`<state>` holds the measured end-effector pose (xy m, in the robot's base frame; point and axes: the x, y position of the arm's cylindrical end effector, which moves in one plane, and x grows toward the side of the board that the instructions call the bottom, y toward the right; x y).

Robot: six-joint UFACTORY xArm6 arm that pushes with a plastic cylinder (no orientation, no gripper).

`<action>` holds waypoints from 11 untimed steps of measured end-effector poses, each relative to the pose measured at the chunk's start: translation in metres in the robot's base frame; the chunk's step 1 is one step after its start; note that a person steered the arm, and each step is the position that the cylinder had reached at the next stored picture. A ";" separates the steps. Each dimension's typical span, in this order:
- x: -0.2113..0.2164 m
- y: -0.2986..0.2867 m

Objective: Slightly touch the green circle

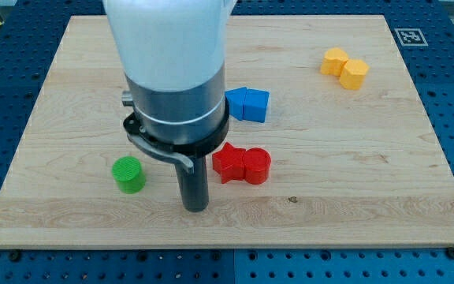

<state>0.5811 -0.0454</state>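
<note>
Markings: a black-and-white fiducial tag (407,35) sits at the wooden board's (345,189) top-right corner; its pattern carries no readable letters. No other writing seen.

End effector: no claw is fitted, so there are no jaws to stand apart or together. The arm ends in a straight dark rod, and my tip (195,207) rests on the board holding nothing. It touches no block.

Landmark for all positions below: the green circle (129,174) (a short green cylinder, upright on the board).

- Green circle: lower-left part of the board, well in from the edges.
- My tip: to the view's right of the green circle and slightly lower, near it, with a strip of bare wood between them.
- Red star (228,163) and red cylinder (256,166): touching each other, to the view's right of the green circle, beyond the rod.
- Blue blocks (247,104): a touching pair, up and to the right of the green circle; the arm's housing partly hides their left edge, so exact shapes are unclear.
- Yellow blocks (345,68): two touching, far up and right, well apart from the green circle.

Nothing stands between my tip and the green circle.
</note>
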 end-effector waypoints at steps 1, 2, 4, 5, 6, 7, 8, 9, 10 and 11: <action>0.005 -0.003; 0.005 -0.024; 0.005 -0.050; -0.003 -0.052; -0.006 -0.052; -0.006 -0.054; -0.006 -0.057; -0.006 -0.058; -0.009 -0.062; -0.023 -0.064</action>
<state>0.5584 -0.1090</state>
